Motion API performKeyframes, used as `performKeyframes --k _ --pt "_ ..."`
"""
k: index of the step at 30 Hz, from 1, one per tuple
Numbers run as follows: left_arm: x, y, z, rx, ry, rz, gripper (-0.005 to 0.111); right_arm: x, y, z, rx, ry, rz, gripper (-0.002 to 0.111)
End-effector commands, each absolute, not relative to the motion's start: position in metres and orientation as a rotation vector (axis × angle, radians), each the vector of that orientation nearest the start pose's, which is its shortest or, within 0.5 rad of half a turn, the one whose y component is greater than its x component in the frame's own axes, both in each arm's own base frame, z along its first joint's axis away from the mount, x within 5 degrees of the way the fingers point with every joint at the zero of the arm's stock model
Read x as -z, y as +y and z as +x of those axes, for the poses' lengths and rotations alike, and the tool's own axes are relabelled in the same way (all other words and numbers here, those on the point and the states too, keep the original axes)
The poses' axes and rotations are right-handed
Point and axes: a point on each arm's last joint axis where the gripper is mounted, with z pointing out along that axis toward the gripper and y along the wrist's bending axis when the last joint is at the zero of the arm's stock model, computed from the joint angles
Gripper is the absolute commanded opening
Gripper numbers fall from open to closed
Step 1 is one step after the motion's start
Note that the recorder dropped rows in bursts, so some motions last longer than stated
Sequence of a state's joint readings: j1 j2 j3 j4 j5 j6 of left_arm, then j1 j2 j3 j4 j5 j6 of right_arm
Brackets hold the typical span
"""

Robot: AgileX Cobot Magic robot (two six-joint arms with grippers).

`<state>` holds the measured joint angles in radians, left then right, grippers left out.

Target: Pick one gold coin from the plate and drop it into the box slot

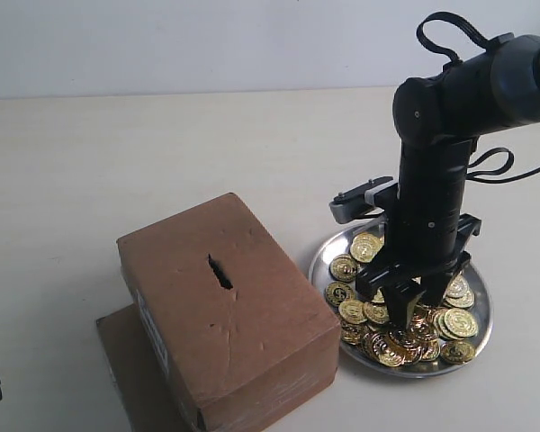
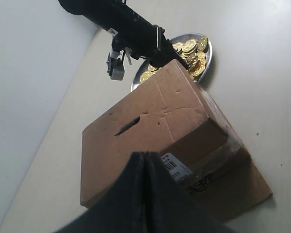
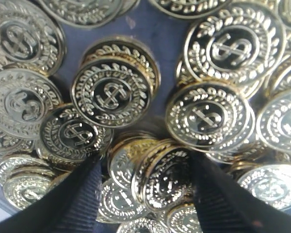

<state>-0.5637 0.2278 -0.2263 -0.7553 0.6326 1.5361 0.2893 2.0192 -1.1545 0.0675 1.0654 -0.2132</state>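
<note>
One box [image 1: 225,315], one box slot [image 1: 220,272] on top, one plate [image 1: 324,252] just beside it, piled with gold coins [image 1: 457,322] beyond our counting. The right wrist view shows us the right gripper [image 3: 145,191] parted among coins; the left gripper [image 2: 144,194] is pinched closed.

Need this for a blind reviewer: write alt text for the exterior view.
The right gripper of a black robot arm reaches down among gold coins heaped on a silver plate. Left of the plate stands a brown cardboard box with a dark slot in its top.
</note>
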Motion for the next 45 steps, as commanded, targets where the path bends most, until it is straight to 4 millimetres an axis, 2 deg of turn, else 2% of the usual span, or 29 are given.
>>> performKeyframes --k 1,18,25,34,39,45 --pt "-0.234 -0.063 0.03 0.21 1.265 1.473 0.0 -0.112 0.099 0.312 -0.091 3.328 -0.806 0.054" --pt "-0.234 -0.063 0.03 0.21 1.265 1.473 0.0 -0.119 0.103 0.316 -0.128 3.329 -0.805 0.054" --pt "-0.234 -0.063 0.03 0.21 1.265 1.473 0.0 -0.118 0.099 0.319 -0.051 3.306 -0.833 0.054" --pt "-0.234 -0.063 0.03 0.21 1.265 1.473 0.0 -0.118 0.095 0.321 -0.055 3.303 -0.811 0.054" --pt "-0.234 -0.063 0.029 0.218 1.257 1.481 0.0 -0.118 0.092 0.322 -0.07 3.305 -0.786 0.049" --pt "-0.234 -0.063 0.029 0.218 1.257 1.481 0.0 -0.118 0.094 0.322 -0.099 3.309 -0.768 0.049"
